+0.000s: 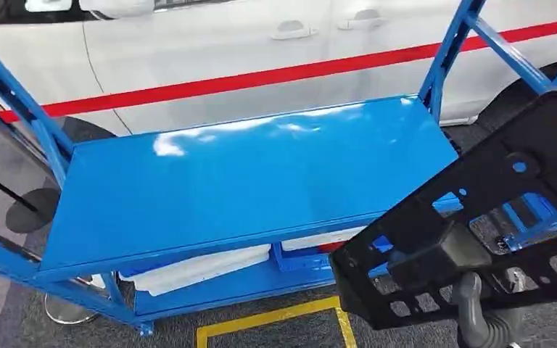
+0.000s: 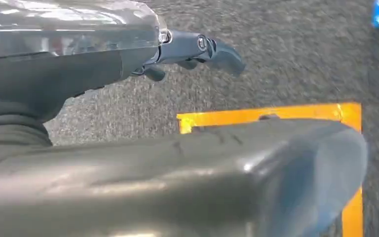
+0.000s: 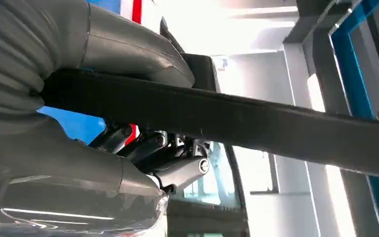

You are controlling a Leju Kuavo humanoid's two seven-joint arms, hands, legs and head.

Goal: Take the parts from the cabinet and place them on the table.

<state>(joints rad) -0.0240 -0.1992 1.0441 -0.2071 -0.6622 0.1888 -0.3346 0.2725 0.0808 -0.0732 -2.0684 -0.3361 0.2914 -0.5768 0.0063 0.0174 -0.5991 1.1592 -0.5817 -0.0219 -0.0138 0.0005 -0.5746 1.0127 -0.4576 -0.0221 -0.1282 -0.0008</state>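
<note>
Blue table (image 1: 246, 181) bare; right hand (image 1: 479, 308) grips black part (image 1: 471, 217).

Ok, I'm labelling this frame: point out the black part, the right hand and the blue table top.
black part (image 1: 479, 210), head view, on its perforated flat face.
right hand (image 1: 479, 308), head view, on the grey thumb under the part.
blue table top (image 1: 246, 181), head view, on its bare middle.

a car workshop or plant floor: white car body (image 1: 261, 51), blue steel rack (image 1: 246, 174), yellow floor marking (image 1: 275, 319)
</note>
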